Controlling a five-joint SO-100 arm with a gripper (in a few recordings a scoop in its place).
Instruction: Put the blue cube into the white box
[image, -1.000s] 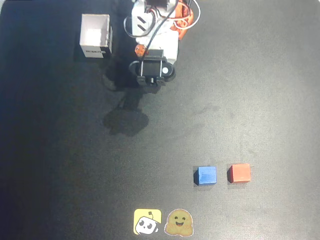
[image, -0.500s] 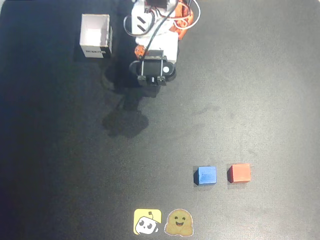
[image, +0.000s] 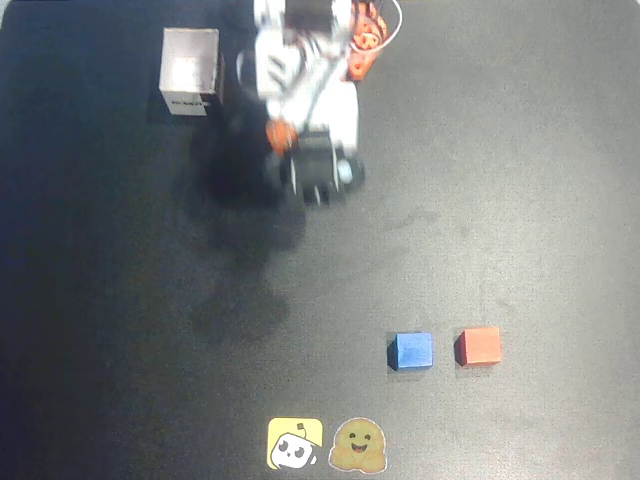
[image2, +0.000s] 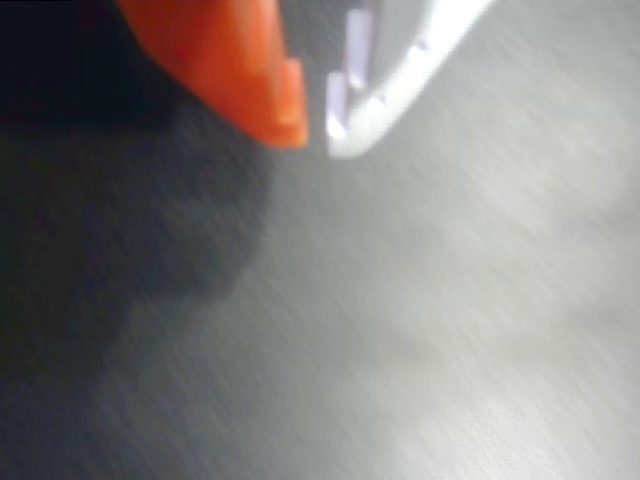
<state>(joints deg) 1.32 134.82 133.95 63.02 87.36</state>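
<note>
In the overhead view the white box (image: 190, 72) sits at the bench's (image: 520, 180) upper left, just left of the arm (image: 305, 90) — the blue cube (image: 411, 351) lies lower right, another cube (image: 479, 346) beside its right, two stickers (image: 326, 444) below.

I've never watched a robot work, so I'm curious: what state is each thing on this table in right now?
Blue cube: flat on the table, untouched, beside the red cube.
Red cube: flat on the table, untouched.
White box: upright, open-topped, nothing seen inside.
Gripper: fingertips nearly together, holding nothing, far from the cubes.
Two stickers: lying flat at the table's lower edge.
</note>
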